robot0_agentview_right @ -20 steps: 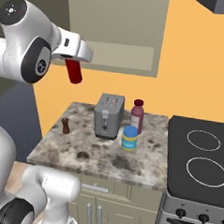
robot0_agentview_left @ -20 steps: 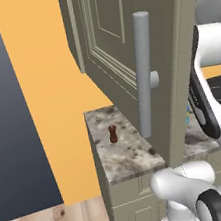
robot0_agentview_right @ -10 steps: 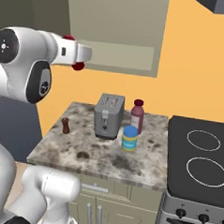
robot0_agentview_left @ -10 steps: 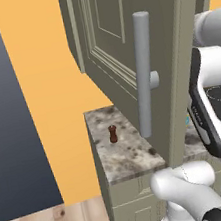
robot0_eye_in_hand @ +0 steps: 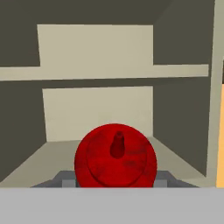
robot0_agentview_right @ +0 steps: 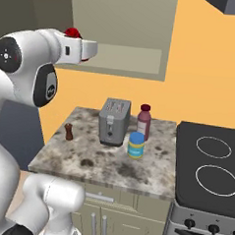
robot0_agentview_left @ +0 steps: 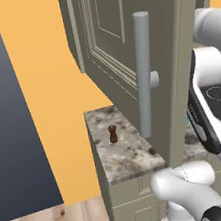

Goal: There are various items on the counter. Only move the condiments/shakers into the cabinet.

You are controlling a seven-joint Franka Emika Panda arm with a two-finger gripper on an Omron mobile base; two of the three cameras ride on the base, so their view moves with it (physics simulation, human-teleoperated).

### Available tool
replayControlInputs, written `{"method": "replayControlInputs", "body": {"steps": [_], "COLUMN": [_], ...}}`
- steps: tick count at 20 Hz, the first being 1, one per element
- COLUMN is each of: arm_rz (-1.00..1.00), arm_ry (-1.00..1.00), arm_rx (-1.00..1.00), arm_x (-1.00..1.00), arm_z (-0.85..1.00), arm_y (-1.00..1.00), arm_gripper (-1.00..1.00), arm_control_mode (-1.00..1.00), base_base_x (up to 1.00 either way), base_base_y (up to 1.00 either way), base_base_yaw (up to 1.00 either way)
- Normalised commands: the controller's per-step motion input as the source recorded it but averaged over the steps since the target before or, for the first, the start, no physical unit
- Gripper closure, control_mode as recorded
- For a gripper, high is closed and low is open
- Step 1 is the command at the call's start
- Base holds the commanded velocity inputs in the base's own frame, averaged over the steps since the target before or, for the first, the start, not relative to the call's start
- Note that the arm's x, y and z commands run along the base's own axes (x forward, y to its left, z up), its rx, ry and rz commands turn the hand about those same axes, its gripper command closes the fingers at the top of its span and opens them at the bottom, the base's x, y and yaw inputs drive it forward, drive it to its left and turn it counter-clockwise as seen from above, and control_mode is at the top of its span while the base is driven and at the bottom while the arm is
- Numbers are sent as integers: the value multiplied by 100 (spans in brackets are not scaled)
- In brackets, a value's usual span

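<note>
My gripper [robot0_eye_in_hand: 114, 176] is shut on a red condiment bottle [robot0_eye_in_hand: 115, 155], seen end-on with its nozzle pointing back toward my hand, just above the lower shelf's front. From the right base view the hand [robot0_agentview_right: 80, 49] is level in front of the cabinet [robot0_agentview_right: 120, 21], with the red bottle [robot0_agentview_right: 71, 32] peeking out behind it. The small reddish-brown shaker [robot0_agentview_right: 68, 131] stands upright near the left end of the counter [robot0_agentview_right: 97, 162]. It is the shaker [robot0_agentview_left: 113, 134] on the counter [robot0_agentview_left: 125, 156] under the swung-open cabinet door [robot0_agentview_left: 116, 40].
A grey toaster [robot0_agentview_right: 113, 122], a dark red bottle [robot0_agentview_right: 144, 122] and a blue-lidded yellow jar [robot0_agentview_right: 136, 145] stand mid-counter. The black stovetop [robot0_agentview_right: 212, 164] lies to the right. The door's long bar handle [robot0_agentview_left: 144, 77] juts out beside my arm.
The hand has swung up from pointing downward to level, bringing the red bottle to face the cabinet opening. The things on the counter have not moved.
</note>
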Motion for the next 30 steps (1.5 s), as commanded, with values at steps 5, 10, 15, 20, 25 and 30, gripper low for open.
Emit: {"method": "replayControlInputs", "body": {"steps": [5, 10, 15, 20, 25, 30], "arm_rz": [0, 0, 0, 0, 0, 0], "arm_ry": [1, 24, 9, 0, 0, 0], "arm_rx": [0, 0, 1, -1, -5, -2], "arm_x": [26, 42, 10, 6, 14, 23], "arm_z": [1, 0, 0, -4, -17, -10], "arm_y": [0, 0, 0, 0, 0, 0], "arm_gripper": [100, 100, 100, 100, 100, 100], "arm_control_mode": [-100, -100, -100, -100, -100, -100], "base_base_x": [0, 0, 0, 0, 0, 0], "base_base_y": [0, 0, 0, 0, 0, 0], "base_base_yaw": [0, 0, 0, 0, 0, 0]}}
